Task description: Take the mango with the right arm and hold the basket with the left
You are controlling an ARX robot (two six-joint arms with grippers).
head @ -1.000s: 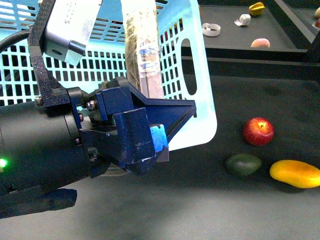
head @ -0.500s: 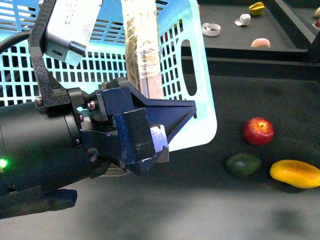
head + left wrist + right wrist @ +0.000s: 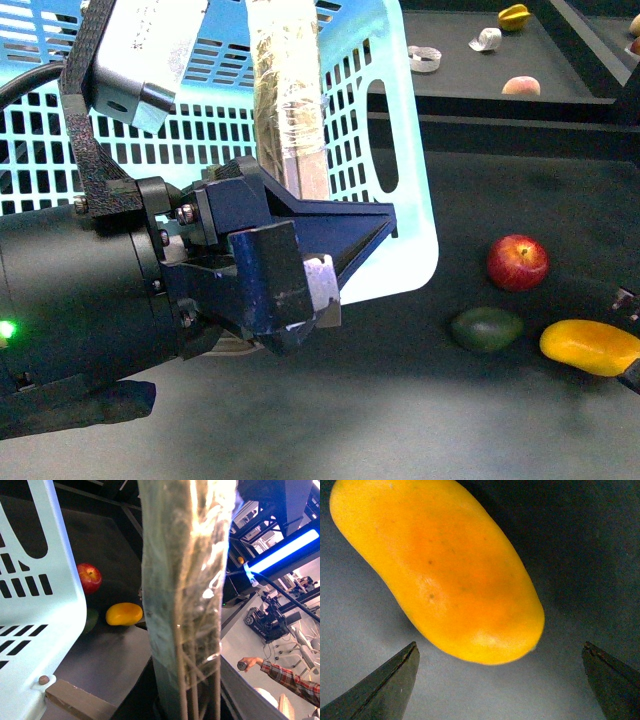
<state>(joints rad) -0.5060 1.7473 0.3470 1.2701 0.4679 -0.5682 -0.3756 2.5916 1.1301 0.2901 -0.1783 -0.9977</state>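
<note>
The light turquoise basket [image 3: 400,262] hangs tilted at the upper left. Its taped grey-brown handle [image 3: 287,95] runs down between the dark blue fingers of my left gripper [image 3: 330,265], which is shut on it. The left wrist view shows that handle [image 3: 182,580] close up, filling the middle. The yellow-orange mango [image 3: 588,347] lies on the dark table at the right edge. My right gripper [image 3: 630,337] shows only as small tips above and below the mango's right end. In the right wrist view the mango [image 3: 440,570] lies just ahead of the open right gripper [image 3: 499,645], untouched by either finger.
A red apple [image 3: 517,262] and a dark green avocado [image 3: 486,328] lie just left of the mango. A raised shelf at the back holds a star fruit [image 3: 513,17], a peach [image 3: 520,86] and a tape roll [image 3: 422,59].
The right gripper's tips have come into view at the right edge around the mango. The basket has shifted slightly to the right in my left gripper.
</note>
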